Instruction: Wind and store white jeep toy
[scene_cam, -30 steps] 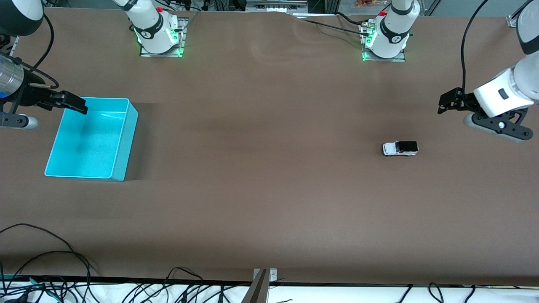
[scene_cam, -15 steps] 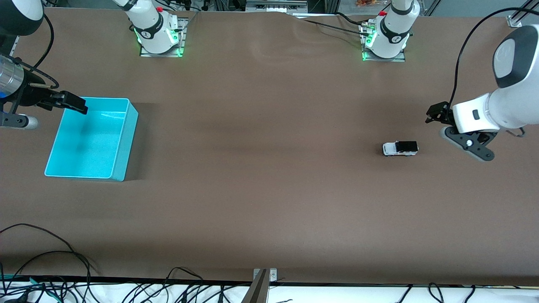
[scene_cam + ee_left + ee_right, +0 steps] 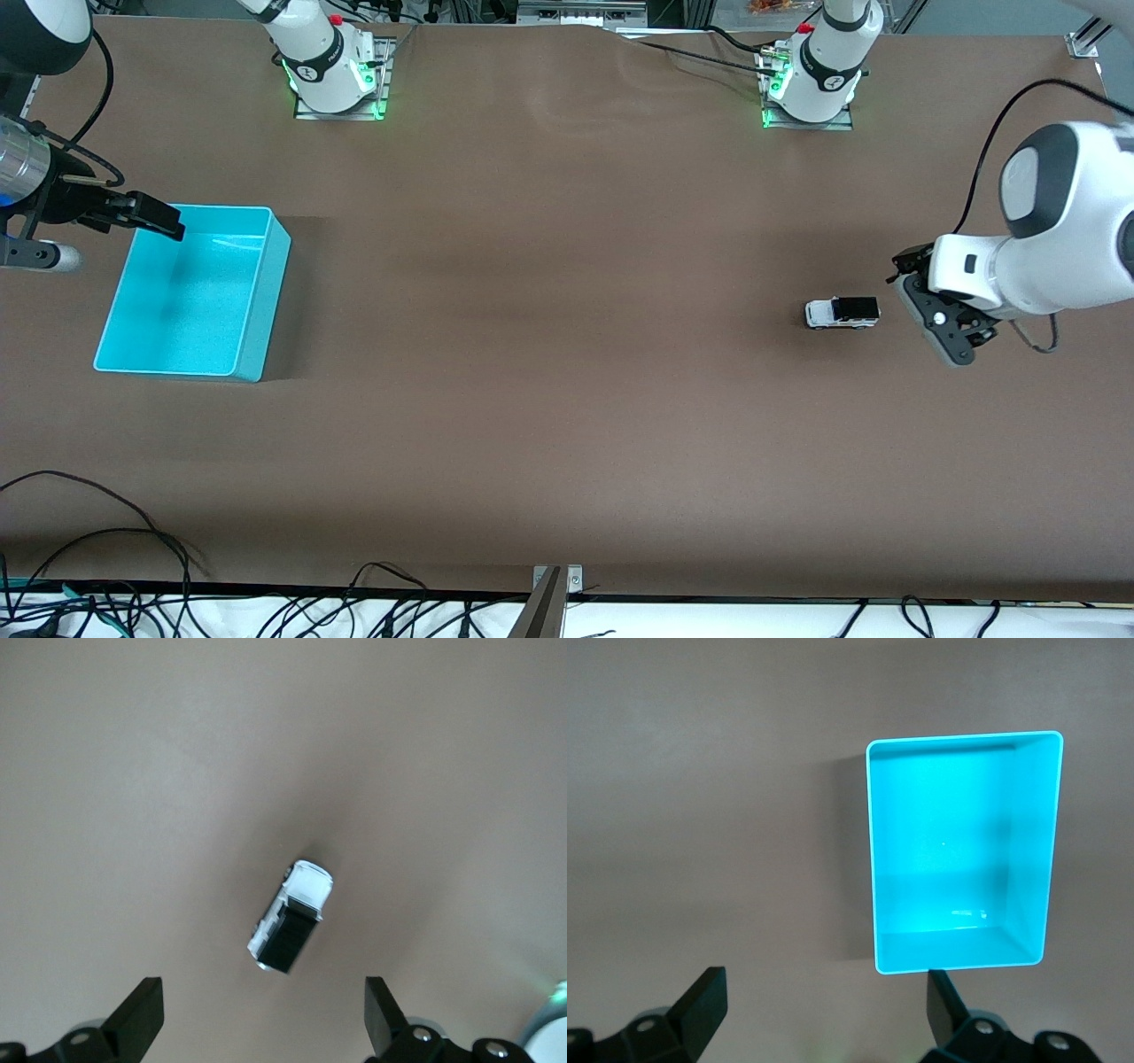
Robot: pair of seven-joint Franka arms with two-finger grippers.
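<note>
White and black-roofed, the jeep point(image 3: 842, 313) sits on the brown table point(image 3: 567, 399) toward the left arm's end, well apart from the bin point(image 3: 257, 301). The left gripper point(image 3: 905, 270), jaws spread wide and empty, hangs just beside it and should centre over the body and square to its sides before descending. The right gripper point(image 3: 164, 223), also spread and empty, waits over the bin's rim.
</note>
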